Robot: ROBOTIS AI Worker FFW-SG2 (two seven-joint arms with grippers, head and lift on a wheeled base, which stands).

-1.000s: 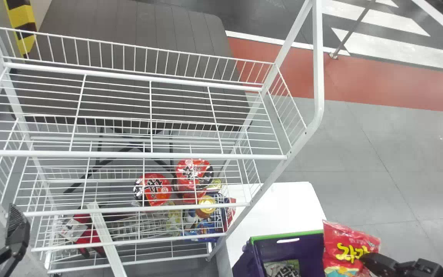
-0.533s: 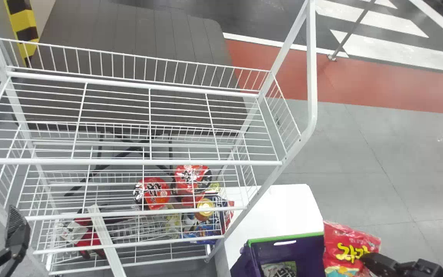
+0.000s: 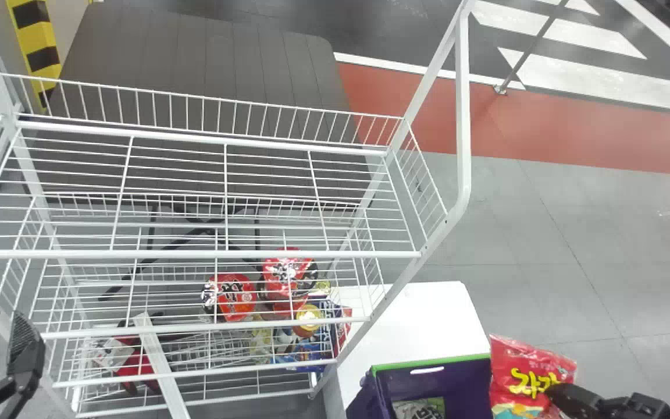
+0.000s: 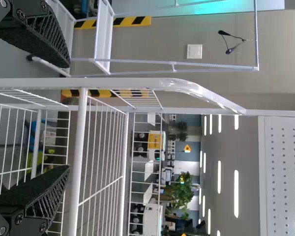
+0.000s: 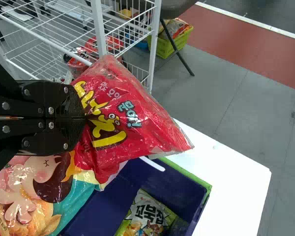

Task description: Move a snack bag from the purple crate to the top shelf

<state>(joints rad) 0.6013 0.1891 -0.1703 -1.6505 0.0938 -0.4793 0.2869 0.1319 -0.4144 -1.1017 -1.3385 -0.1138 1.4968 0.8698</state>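
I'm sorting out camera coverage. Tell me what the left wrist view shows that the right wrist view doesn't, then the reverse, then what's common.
The left wrist view adds the open left gripper, yellow-and-black striping, a leafy plant and ceiling lights.
The right wrist view adds the right gripper shut on the red snack bag, the purple crate with another bag inside, the white table and a yellow-green basket.
Both show white wire shelving.

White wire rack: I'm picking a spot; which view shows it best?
The head view: from above it shows the white wire rack with its tiers one below another. The left wrist view has wire sides up close; the right wrist view, a part behind the red snack bag.
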